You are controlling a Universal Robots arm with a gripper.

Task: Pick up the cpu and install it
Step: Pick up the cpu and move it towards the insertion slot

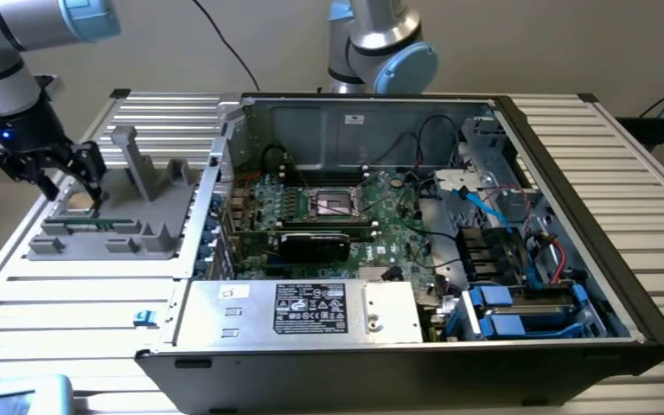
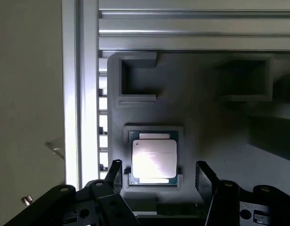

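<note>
Exterior view: the gripper (image 1: 69, 183) hangs over the grey holder (image 1: 165, 233) at nine o'clock of the computer case (image 1: 591, 220), with the cpu (image 1: 79, 206) seated in a pocket beneath it. Wrist view: the fingers (image 2: 204, 175) stand wide, flanking the cpu (image 2: 154, 160) without touching it. It looks light, stiff, thin and slick-topped, probably with a delicate underside. Two opposite edges seem the place to grip.

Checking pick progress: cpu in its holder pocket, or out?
In. The cpu lies flat in the grey holder's pocket; the open claw straddles it, fingers clear of its edges.
</note>
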